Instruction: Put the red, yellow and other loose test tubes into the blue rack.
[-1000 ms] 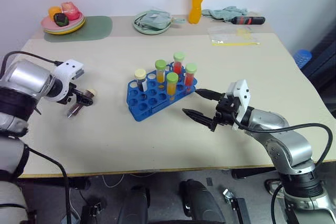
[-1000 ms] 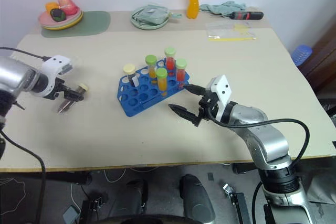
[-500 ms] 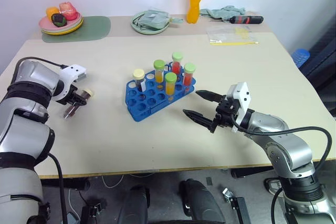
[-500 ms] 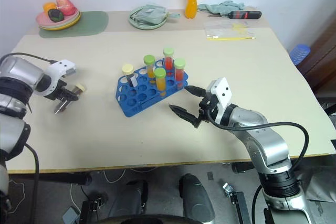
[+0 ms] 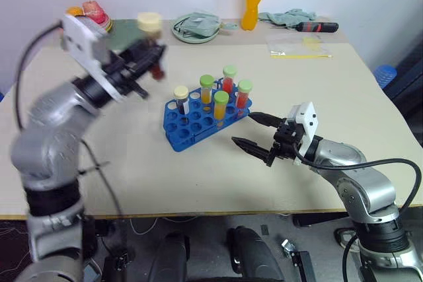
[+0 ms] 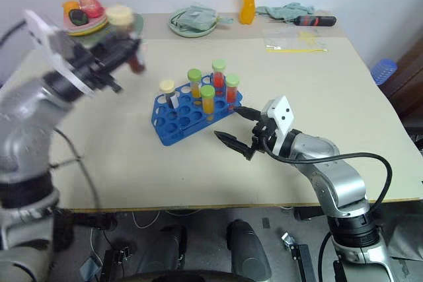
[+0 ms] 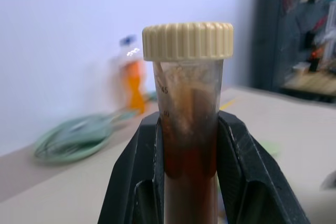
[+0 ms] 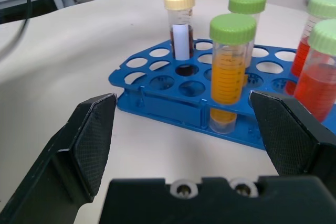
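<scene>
left gripper [image 7: 186, 182]: from my seat it's up in the air over the far left part of the table [image 5: 317, 97], jaws pinched tight on a dark tube [image 7: 187, 145]; black fingers [image 7: 137, 177] sit on either side of its body

dark tube: cream ribbed cap on top, dark brown-red liquid inside filling the lower part, smeary residue higher up the wall; held roughly upright, clear of the table and off to the left of the rack

blue rack [image 5: 192, 127]: sitting mid-table, angled; I count five capped tubes standing in it, with a yellow-orange one at its near edge; the rest of the holes are open

rack contents: one cream-capped tube [image 8: 179, 24] with dark liquid and a white label; two green-capped tubes of yellow-orange liquid, one being the front one [image 8: 231, 72]; two green-capped tubes of red liquid [image 8: 317, 74] on the right end

right gripper [image 5: 251, 130]: parked low just right of the rack, pointing at it, jaws spread wide with nothing between them; not touching the rack as far as I can see

back of table: orange drink bottle [image 5: 251, 1] standing upright; green plate [image 5: 198, 28] with a crumpled cloth in it; another plate at the far left corner with some fruit-looking stuff, mostly hidden behind the left arm
</scene>
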You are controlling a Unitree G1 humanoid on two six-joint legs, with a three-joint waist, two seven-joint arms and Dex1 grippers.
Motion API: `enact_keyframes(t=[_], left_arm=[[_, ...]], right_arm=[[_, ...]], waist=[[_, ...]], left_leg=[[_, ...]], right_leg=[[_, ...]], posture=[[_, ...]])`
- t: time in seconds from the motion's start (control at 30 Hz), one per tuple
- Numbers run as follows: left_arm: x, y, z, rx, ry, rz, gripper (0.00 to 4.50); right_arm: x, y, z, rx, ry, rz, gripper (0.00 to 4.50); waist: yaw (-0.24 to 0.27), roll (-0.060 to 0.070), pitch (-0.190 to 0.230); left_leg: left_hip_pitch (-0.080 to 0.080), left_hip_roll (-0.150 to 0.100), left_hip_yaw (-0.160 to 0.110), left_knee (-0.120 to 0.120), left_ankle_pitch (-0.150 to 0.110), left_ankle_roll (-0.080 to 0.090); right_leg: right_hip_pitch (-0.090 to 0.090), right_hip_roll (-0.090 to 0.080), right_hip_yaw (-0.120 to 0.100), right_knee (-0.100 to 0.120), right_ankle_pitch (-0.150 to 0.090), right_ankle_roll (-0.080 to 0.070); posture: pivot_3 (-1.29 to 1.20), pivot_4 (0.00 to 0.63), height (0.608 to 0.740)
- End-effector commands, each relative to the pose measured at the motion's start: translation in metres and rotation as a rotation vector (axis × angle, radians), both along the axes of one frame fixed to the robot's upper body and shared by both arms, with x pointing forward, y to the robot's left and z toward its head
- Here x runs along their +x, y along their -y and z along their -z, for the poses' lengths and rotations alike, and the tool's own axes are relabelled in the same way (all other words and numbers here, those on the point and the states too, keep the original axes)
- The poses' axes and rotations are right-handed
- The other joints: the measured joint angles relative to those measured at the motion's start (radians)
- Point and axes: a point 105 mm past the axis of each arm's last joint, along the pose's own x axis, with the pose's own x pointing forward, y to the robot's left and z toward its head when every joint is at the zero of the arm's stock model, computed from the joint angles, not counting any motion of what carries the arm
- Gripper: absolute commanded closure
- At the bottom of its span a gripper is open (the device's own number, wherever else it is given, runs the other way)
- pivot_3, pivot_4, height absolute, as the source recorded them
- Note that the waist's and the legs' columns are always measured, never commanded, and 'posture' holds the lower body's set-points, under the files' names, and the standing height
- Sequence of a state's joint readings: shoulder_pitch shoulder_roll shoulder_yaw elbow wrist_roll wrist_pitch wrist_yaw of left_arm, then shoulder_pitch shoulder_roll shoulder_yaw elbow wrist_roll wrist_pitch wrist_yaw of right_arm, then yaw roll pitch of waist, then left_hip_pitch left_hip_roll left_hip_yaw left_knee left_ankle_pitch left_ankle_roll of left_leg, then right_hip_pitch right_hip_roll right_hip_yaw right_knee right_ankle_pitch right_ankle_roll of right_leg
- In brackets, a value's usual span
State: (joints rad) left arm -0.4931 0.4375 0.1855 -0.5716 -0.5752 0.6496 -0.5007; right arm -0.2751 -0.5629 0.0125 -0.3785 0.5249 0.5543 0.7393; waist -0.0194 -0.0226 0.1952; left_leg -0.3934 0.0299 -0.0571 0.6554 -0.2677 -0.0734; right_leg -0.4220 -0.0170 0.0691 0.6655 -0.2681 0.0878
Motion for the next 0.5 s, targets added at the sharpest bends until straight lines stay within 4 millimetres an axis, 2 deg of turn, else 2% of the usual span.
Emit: enact_keyframes(t=[0.03, 0.07, 0.13, 0.27, 0.5], left_arm=[[-0.021, 0.043, 0.017, 0.029, 0.044, 0.046, 3.75], [-0.021, 0.051, 0.028, 0.059, 0.051, 0.044, 3.75], [-0.015, 0.056, 0.044, 0.024, 0.026, 0.017, 3.75], [-0.002, 0.049, 0.061, 0.014, 0.04, -0.075, 3.75], [0.016, 0.034, 0.092, -0.01, -0.016, -0.132, 3.75]], right_arm=[[0.004, 0.002, -0.01, -0.007, 0.038, -0.011, 0.0], [0.006, 0.002, -0.01, -0.011, 0.036, -0.012, 0.0], [0.009, 0.005, -0.009, -0.024, 0.034, -0.003, 0.0], [0.011, 0.013, -0.01, -0.034, 0.036, 0.022, 0.0], [0.005, 0.023, -0.007, -0.049, 0.032, 0.054, 0.0]], waist=[[0.001, 0.0, 0.0], [-0.001, 0.001, 0.0], [-0.003, 0.002, -0.001], [-0.002, 0.002, -0.001], [0.006, 0.002, -0.001]], left_leg=[[0.001, 0.0, 0.0, 0.0, 0.0, 0.0], [0.003, 0.0, 0.0, 0.0, 0.0, 0.0], [0.007, 0.0, 0.0, -0.001, 0.0, 0.0], [0.007, 0.001, 0.0, -0.001, 0.0, 0.001], [0.006, 0.001, 0.001, -0.001, -0.001, 0.003]], right_leg=[[0.002, 0.001, 0.0, 0.0, 0.0, 0.0], [0.003, 0.001, 0.0, 0.0, 0.0, 0.0], [0.006, 0.002, 0.001, -0.001, 0.0, 0.0], [0.006, 0.003, 0.001, -0.001, 0.0, -0.001], [0.006, 0.003, 0.001, -0.003, 0.0, -0.001]], posture=[[0.0, 0.15, 0.74], [0.0, 0.15, 0.74], [0.0, 0.15, 0.74], [0.0, 0.15, 0.74], [0.0, 0.15, 0.74]])
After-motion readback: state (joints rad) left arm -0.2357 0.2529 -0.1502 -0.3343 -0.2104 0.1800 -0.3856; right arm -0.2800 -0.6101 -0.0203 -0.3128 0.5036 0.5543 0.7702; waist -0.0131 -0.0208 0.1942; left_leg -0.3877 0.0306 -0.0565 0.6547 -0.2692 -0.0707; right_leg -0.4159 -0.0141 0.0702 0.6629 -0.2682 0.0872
